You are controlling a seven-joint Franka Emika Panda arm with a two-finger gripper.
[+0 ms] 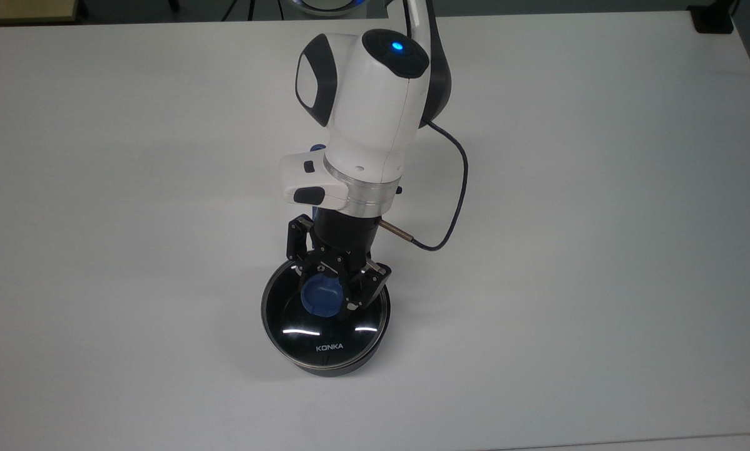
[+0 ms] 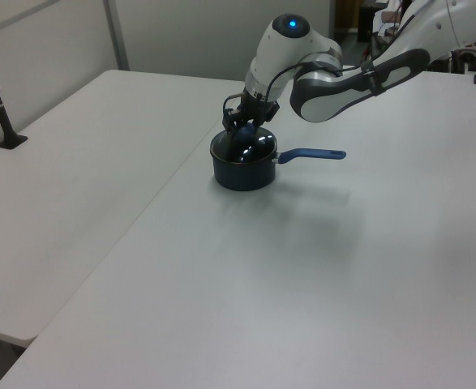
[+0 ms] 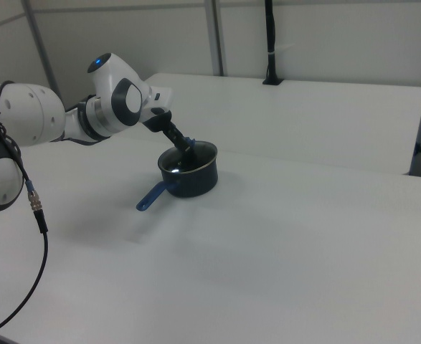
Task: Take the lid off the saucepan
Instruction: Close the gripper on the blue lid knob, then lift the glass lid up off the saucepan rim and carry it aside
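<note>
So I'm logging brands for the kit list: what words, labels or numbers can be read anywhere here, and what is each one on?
"KONKA": white lettering on the glass of the lid, near its rim at the top view's bottom; the lid sits on the saucepan.
No other text, number or sign can be read on the robot arm or on the table.

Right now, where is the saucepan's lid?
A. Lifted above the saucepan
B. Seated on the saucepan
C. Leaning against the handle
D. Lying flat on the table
B: the lid sits level on the saucepan, its rim matching the pan's edge, with the gripper down at the blue knob.
</note>
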